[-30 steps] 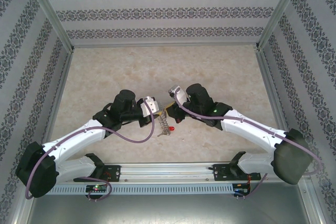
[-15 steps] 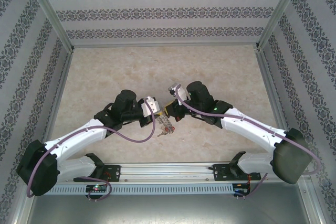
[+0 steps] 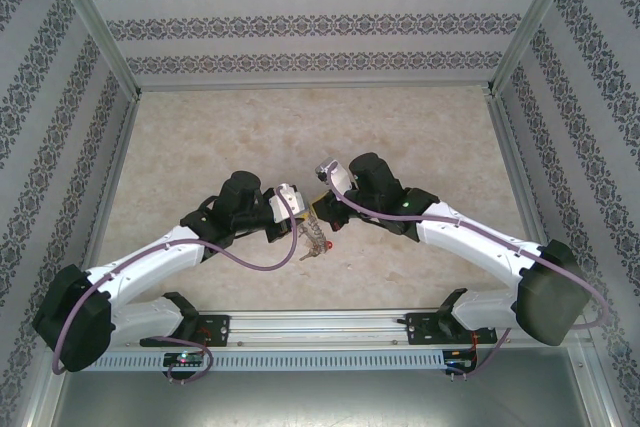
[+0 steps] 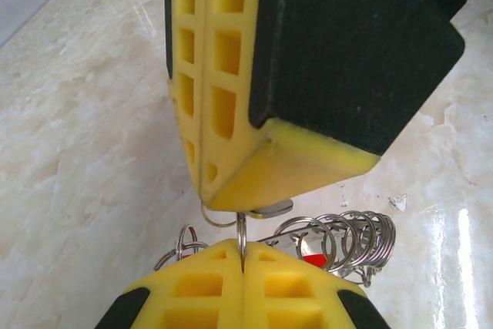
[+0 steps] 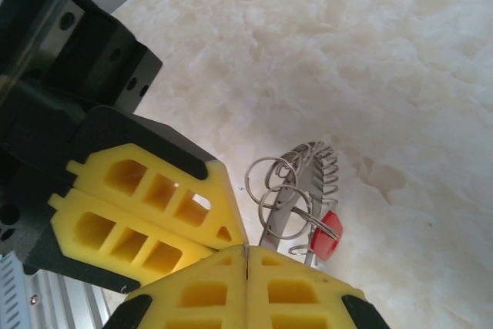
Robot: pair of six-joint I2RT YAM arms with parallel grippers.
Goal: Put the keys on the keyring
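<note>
Well, both arms meet nose to nose over the middle of the table (image 3: 200,147), and the work is all at their tips. The left tool (image 4: 243,261) has its yellow pads pressed together, and a thin wire loop (image 4: 241,236) stands up out of the seam between them. I take that loop to be part of the keyring (image 5: 296,182), so this arm is the one holding it. The right tool (image 5: 246,258) is closed too, its tip almost touching the left one's. A sliver of silver metal pokes out beside that tip in the left wrist view, but I cannot tell whether it is a key blade pinched there or just more of the ring.

The keyring itself hangs just beyond the two tips, close over the marble top, its fringe of loops fanned out. A red-headed key (image 5: 326,238) sits in among those loops and looks to be already on the ring, though the join is too small to be sure. I see no key lying loose on the table.

My guess is that the job is partway through, at the fiddly threading step, with at least one key on and another perhaps being worked onto a loop.
</note>
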